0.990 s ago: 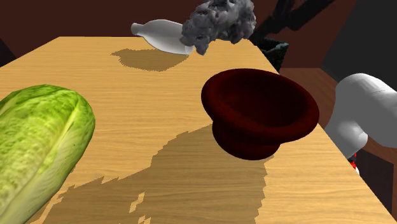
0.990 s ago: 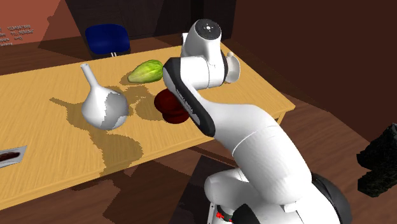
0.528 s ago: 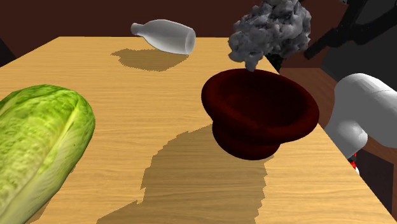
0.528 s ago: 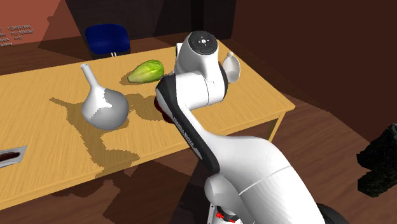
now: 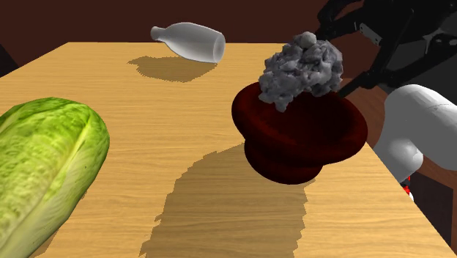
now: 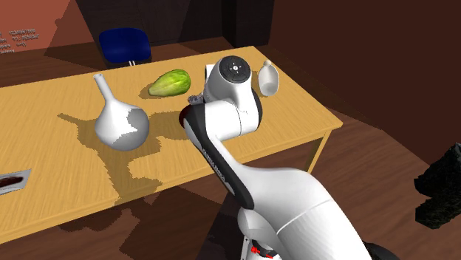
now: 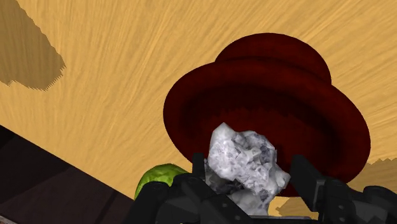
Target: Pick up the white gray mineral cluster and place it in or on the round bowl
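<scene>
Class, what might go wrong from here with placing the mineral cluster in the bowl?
The mineral cluster, clasped by the gripper, seems over the bowl rim, not its middle; released now, it may bounce out. The bowl stands near the table edge; a bump could shove it off.

Place: a room in a home, by its furniture and household things.
Table: a long wooden table point(image 6: 66, 170) on plain legs.
On it: a green cabbage point(image 6: 170, 82) near the far edge, a white round-bellied vase point(image 6: 118, 122), a white bottle point(image 5: 189, 40), a dark red bowl point(image 5: 300, 135).
Surroundings: brown wooden floor point(image 6: 369, 162), dark brown walls point(image 6: 354, 44), a blue chair point(image 6: 124, 44) beyond the table's far edge.
</scene>
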Controlling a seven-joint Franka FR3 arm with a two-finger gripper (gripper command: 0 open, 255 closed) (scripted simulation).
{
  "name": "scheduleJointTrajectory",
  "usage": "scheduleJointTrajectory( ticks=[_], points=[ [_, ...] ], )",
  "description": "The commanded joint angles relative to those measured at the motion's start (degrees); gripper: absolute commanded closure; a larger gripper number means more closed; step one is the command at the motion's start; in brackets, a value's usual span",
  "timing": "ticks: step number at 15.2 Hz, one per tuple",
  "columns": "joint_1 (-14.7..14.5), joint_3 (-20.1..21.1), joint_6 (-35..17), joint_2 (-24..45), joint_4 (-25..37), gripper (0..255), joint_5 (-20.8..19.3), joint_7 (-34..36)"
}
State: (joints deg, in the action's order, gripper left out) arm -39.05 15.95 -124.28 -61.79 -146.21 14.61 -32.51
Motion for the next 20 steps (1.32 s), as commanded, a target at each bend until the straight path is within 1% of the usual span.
scheduleJointTrajectory(
  ticks=[1,2,10,11,16,20],
  points=[
    [-0.3,0.2,-1.3,-0.8,-2.0,255,0.3,-0.1],
    [-0.5,0.5,-2.2,-1.2,-3.3,255,0.6,-0.1],
    [-0.5,0.5,-2.2,-1.2,-3.3,255,0.6,-0.1],
    [-0.5,0.5,-2.2,-1.2,-3.3,0,0.6,-0.1],
    [-0.5,0.5,-2.2,-1.2,-3.3,0,0.6,-0.1],
    [-0.7,-1.5,6.1,-4.8,1.2,0,-0.8,0.4]
  ],
)
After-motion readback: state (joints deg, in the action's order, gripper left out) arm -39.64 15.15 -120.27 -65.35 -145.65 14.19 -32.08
